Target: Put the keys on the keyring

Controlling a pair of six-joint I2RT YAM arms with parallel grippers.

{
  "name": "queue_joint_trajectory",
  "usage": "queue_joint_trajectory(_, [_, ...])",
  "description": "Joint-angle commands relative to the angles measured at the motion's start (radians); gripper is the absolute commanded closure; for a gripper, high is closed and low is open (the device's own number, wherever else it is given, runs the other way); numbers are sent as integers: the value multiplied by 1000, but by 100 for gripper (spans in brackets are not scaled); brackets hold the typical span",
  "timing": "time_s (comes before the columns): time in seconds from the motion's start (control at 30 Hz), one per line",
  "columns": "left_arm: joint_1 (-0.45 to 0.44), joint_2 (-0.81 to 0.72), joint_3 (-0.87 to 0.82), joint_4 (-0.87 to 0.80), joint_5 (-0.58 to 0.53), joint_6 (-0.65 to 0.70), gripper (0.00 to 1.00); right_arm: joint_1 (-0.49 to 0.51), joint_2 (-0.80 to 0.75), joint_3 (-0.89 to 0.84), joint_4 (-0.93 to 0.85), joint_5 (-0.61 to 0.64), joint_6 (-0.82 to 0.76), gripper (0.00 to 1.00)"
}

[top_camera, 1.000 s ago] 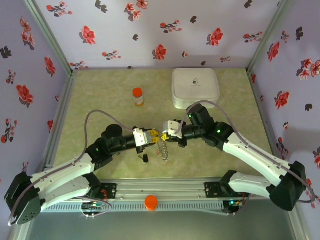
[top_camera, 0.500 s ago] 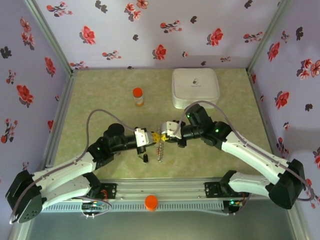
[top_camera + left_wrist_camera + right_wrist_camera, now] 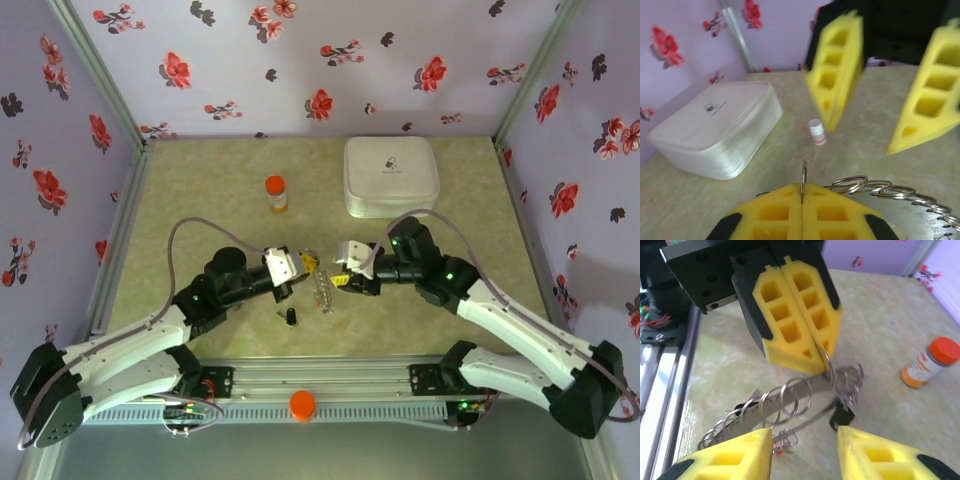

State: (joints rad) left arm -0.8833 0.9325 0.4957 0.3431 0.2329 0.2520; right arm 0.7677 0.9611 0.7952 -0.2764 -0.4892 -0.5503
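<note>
The left claw (image 3: pixel 802 190) is shut, its yellow pads pinching one thin metal loop of the keyring (image 3: pixel 789 396). The right claw (image 3: pixel 805 442) stands partly open, facing it, with nothing gripped between its pads. Both meet over the near middle of the desk (image 3: pixel 200 200). At the far side of the desk sits a white case (image 3: pixel 390 175), with an orange bottle (image 3: pixel 276 193) to its left, both well apart from the work. The keyring hangs from the left claw as a string of metal loops, between the two claws, its free end trailing toward the desk. A black-headed key (image 3: pixel 291 317) lies on the desk just beside that trailing end; whether it is attached cannot be told. A small white-capped bottle (image 3: pixel 816 131) stands further off. Judged step: the ring is presented and a key must be fetched. The next move calls for the right claw to descend on the black key, close on its head, and bring its eye to the held loop while the left claw keeps steady.
</note>
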Motion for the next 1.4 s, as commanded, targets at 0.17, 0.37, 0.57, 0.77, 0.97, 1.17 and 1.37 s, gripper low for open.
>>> queue_joint_trajectory(0.17, [3, -28, 70, 8, -215, -156, 100, -8, -47, -39, 127, 123, 144, 59])
queue_joint_trajectory(0.37, [4, -73, 83, -35, -381, -153, 100, -5, -12, 8, 108, 208, 217, 59])
queue_joint_trajectory(0.57, [22, -97, 58, -6, -683, -154, 100, 63, 77, 2, 63, 228, 276, 64])
queue_joint_trajectory(0.77, [92, -114, 28, -36, -811, -250, 100, 172, 202, -55, 212, 266, 514, 64])
queue_joint_trajectory(0.97, [138, -150, 16, -105, -815, -325, 100, 261, 397, -13, 232, 281, 792, 65])
queue_joint_trajectory(1.17, [144, -183, -5, -152, -783, -330, 100, 305, 569, 82, 122, 205, 1075, 65])
queue_joint_trajectory(1.37, [145, -203, -48, -133, -734, -334, 100, 360, 677, 142, 47, 182, 1173, 66])
